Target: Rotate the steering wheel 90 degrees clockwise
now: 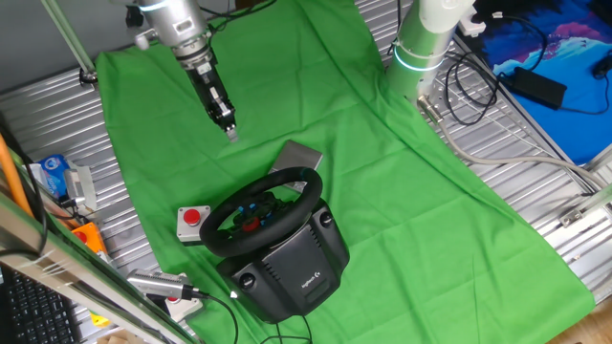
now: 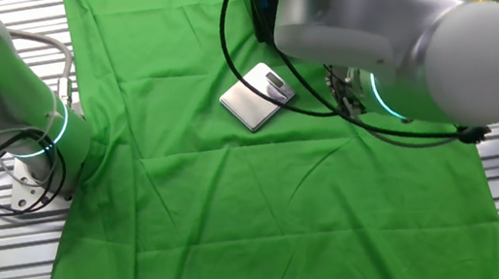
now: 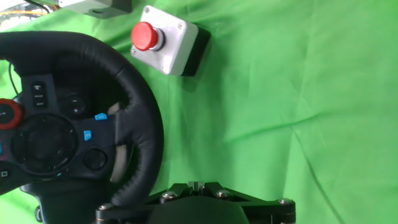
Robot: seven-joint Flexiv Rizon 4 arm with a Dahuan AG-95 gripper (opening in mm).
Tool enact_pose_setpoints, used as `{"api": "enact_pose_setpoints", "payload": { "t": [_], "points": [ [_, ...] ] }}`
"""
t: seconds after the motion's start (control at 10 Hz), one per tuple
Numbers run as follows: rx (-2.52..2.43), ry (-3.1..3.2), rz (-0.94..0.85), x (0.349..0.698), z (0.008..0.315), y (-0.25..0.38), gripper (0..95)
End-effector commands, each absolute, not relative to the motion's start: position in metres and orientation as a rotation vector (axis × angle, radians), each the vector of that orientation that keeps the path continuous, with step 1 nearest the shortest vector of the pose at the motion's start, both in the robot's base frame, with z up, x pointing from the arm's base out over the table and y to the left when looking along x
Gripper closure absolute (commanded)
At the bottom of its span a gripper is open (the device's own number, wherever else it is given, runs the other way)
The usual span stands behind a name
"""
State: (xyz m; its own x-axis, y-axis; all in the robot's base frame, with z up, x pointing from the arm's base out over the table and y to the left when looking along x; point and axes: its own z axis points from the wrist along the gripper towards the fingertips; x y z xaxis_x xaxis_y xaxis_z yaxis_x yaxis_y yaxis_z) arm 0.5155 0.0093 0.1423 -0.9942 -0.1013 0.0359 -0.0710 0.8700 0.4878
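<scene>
The steering wheel is a black rim on a bulky black base at the near middle of the green cloth. Its hub carries red and blue buttons and fills the left of the hand view, where the rim curves down toward my fingers. My gripper hangs in the air behind and left of the wheel, well apart from it. The gripper is shut with nothing between its fingertips. In the other fixed view my arm hides most of the wheel.
A small grey box with a red round button sits left of the wheel. A flat grey plate lies behind it. A second arm's base and cables stand at the cloth's edge.
</scene>
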Motion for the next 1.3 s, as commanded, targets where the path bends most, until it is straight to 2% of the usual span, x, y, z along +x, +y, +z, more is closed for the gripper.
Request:
{"api": "enact_pose_setpoints", "payload": {
  "t": [0.1,1.3],
  "points": [
    [0.123,-2.979,-0.769,0.5158,0.1410,0.0160,95.0],
    [0.264,-2.972,-0.746,0.5151,0.1362,0.0160,95.0]
  ]
}}
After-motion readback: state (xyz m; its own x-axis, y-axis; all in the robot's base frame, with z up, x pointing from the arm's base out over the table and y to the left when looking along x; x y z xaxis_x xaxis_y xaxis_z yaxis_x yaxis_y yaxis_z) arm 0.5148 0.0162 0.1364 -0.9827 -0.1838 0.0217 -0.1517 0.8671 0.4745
